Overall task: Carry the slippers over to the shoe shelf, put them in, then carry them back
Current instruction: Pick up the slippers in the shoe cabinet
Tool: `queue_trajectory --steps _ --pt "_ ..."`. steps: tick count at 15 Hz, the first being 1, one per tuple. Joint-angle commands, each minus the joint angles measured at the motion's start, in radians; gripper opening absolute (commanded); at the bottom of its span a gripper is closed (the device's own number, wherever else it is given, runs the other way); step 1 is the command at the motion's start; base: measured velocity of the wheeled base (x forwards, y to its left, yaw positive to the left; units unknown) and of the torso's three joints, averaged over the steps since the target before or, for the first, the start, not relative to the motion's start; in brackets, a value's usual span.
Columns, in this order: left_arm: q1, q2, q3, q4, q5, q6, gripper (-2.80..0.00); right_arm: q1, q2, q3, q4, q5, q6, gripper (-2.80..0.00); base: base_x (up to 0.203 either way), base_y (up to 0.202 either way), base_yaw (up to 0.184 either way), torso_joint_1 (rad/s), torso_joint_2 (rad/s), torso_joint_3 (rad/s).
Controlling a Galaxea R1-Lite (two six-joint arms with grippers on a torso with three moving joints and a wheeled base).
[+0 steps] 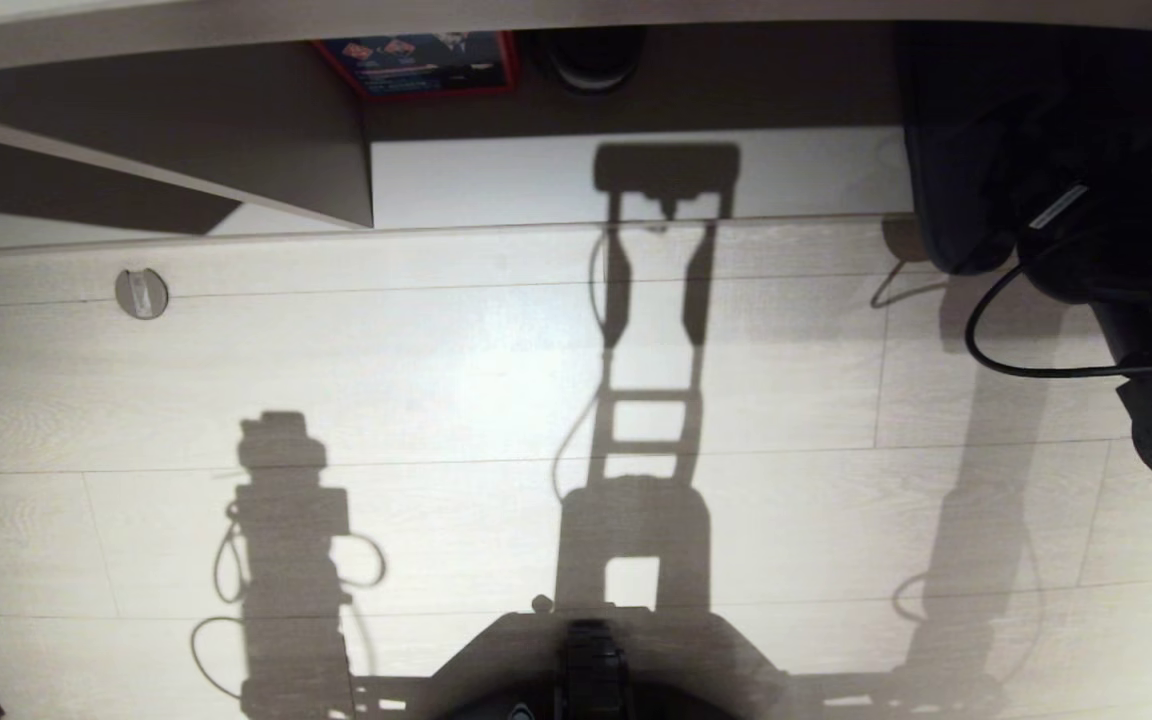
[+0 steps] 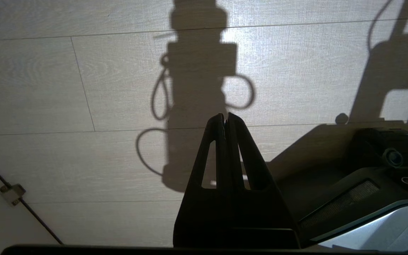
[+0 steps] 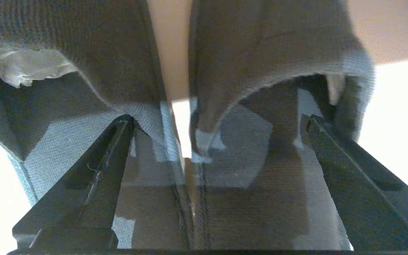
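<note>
Between the spread fingers (image 3: 94, 170) of the right end effector (image 3: 218, 124): the slippers (image 3: 119, 71), a pair in dark grey knitted fabric, side by side with a narrow gap between them, toe caps pointing away from the wrist and open heels toward it. One finger lies over the insole of one slipper, the other finger over the outer part of the second slipper's insole; jaws stand wide apart and clamp nothing, though whether the fingers touch the fabric cannot be told. A crumpled pale lining or paper shows inside one toe cap. Beneath and to either side of the pair: a bright pale surface; beyond the toe caps, a tan panel. Right arm (image 1: 1116, 260): at the right edge of the head view, dark, with a black cable looping under it, reaching toward the shoe shelf (image 1: 536, 180), whose pale base board and vertical divider panel (image 1: 236, 150) run along the far side of the floor. One dark slipper heel (image 1: 946, 200) shows just beside the arm, on the base board's right end. At the back of the shelf recess: a red-edged box (image 1: 421, 62) and a round dark object (image 1: 591, 55). Left end effector (image 2: 226, 118): fingers pressed together, holding nothing, hanging over the light wood-plank floor (image 2: 83, 88), well apart from the slippers. Near it: the robot's dark base (image 2: 367, 177) and the arm's own shadow on the planks. Also on the floor: a small round metal fitting (image 1: 141, 293).
</note>
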Motion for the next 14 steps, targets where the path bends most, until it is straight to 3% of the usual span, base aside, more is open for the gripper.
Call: queue_trajectory --steps 1,14 --pt "0.000 0.000 0.000 0.000 0.000 0.000 -2.80 0.002 0.013 -0.014 -0.008 0.002 0.000 0.00 0.000 0.000 0.000 0.000 0.00 0.000" --pt "0.000 0.000 0.000 0.000 0.000 0.000 -2.80 0.002 0.073 -0.118 -0.006 0.006 -0.002 0.00 0.000 0.000 0.000 0.000 0.00 0.000"
